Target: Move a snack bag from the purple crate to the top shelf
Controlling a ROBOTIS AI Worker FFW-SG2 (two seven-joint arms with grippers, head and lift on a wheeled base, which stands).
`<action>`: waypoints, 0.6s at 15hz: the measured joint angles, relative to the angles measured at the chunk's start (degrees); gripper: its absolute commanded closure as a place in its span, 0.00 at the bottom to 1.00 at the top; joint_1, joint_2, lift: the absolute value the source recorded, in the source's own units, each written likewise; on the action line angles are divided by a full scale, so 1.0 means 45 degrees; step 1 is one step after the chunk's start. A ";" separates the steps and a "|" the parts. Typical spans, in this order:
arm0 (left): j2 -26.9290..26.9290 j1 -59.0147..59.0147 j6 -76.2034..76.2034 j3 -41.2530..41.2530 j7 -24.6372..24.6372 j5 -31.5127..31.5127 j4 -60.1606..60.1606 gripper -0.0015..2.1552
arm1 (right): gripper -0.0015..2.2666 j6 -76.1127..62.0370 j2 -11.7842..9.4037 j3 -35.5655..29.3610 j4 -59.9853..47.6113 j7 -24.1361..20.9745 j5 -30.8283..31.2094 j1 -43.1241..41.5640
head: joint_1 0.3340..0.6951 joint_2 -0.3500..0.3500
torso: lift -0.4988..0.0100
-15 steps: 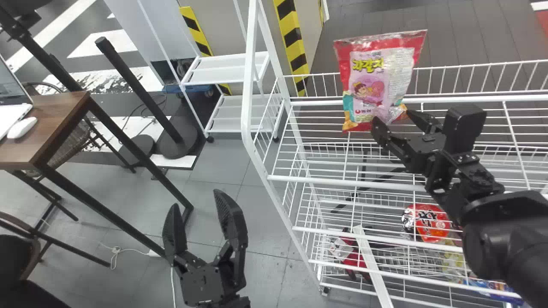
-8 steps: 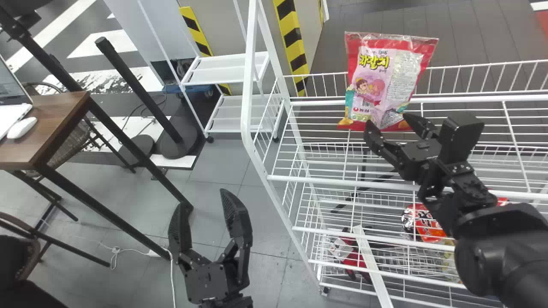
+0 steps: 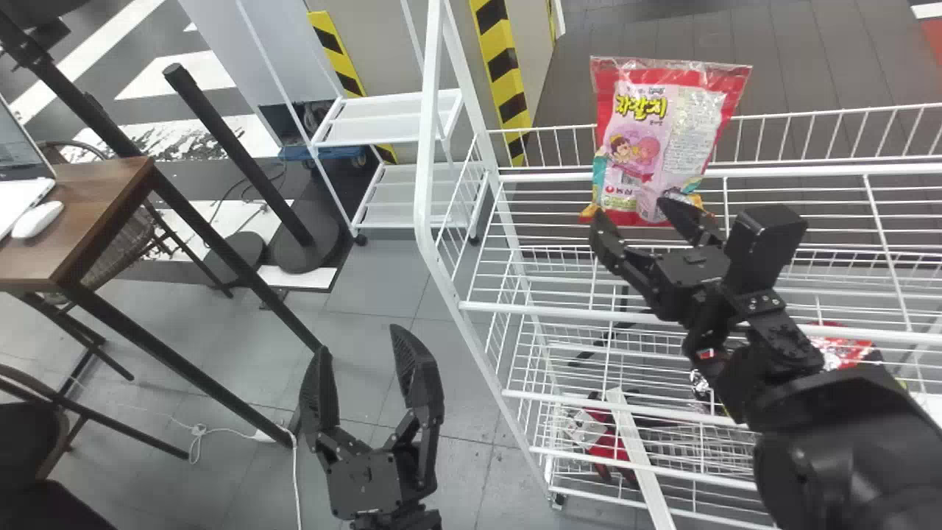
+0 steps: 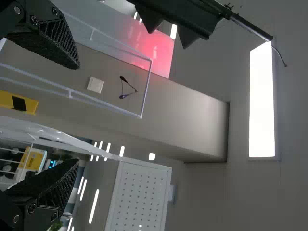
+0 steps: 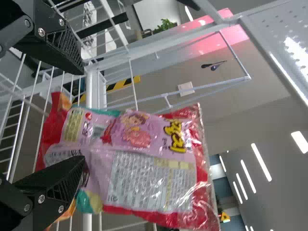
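Left gripper (image 3: 360, 346), nearest: black fingers spread wide, nothing held, above the grey floor beside the white wire rack (image 3: 537, 309). Right gripper (image 3: 636, 213), over the rack's top shelf: fingers well apart, closed on nothing, their tips close to the lower end of the snack bag (image 3: 647, 140). Whether a fingertip touches the bag cannot be told. The bag, red with a pink printed panel, stands upright on the top shelf, in front of the rear rail (image 3: 824, 134). Lower in the rack: a red-and-white package (image 3: 843, 350). Left of the rack: a wooden table (image 3: 88, 213) with a white mouse (image 3: 37, 219). Beyond: a white two-tier shelf unit (image 3: 397, 121) and a yellow-and-black striped edge (image 3: 504, 66).
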 measured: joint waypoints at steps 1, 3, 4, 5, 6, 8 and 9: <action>0.0006 0.0000 0.0251 -0.0012 0.0000 -0.0058 -0.0067 0.06 | 0.11 0.0491 0.0000 -0.0119 -0.0958 -0.0191 0.0018 0.0306 | 1.00 1.00 | 0.98; 0.0026 0.0000 0.1122 -0.0095 0.0027 -0.0178 -0.0362 0.06 | 0.11 0.1534 -0.0311 -0.0408 -0.2885 -0.0689 0.0162 0.0877 | 1.00 1.00 | 0.98; 0.0038 0.0007 0.1680 -0.0144 0.0083 -0.0292 -0.0582 0.06 | 0.10 0.2184 -0.0738 -0.0613 -0.3968 -0.1001 0.0366 0.1236 | 1.00 1.00 | 0.98; 0.0043 0.0023 0.2074 -0.0191 0.0148 -0.0392 -0.0771 0.06 | 0.09 0.2718 -0.1143 -0.0842 -0.4872 -0.1221 0.0596 0.1572 | 1.00 1.00 | 0.98; 0.0047 0.0052 0.2427 -0.0244 0.0176 -0.0486 -0.0974 0.06 | 0.06 0.3235 -0.1634 -0.1157 -0.5874 -0.1397 0.0850 0.2008 | 1.00 1.00 | 0.98; 0.0056 0.0114 0.3169 -0.0338 0.0262 -0.0731 -0.1423 0.06 | 0.06 0.3685 -0.2566 -0.1811 -0.7557 -0.1627 0.1291 0.2995 | 1.00 0.93 | 0.98; 0.0060 0.0184 0.3545 -0.0408 0.0418 -0.0925 -0.1706 0.06 | 0.06 0.3711 -0.2991 -0.2189 -0.8398 -0.1647 0.1658 0.3676 | 1.00 0.89 | 0.98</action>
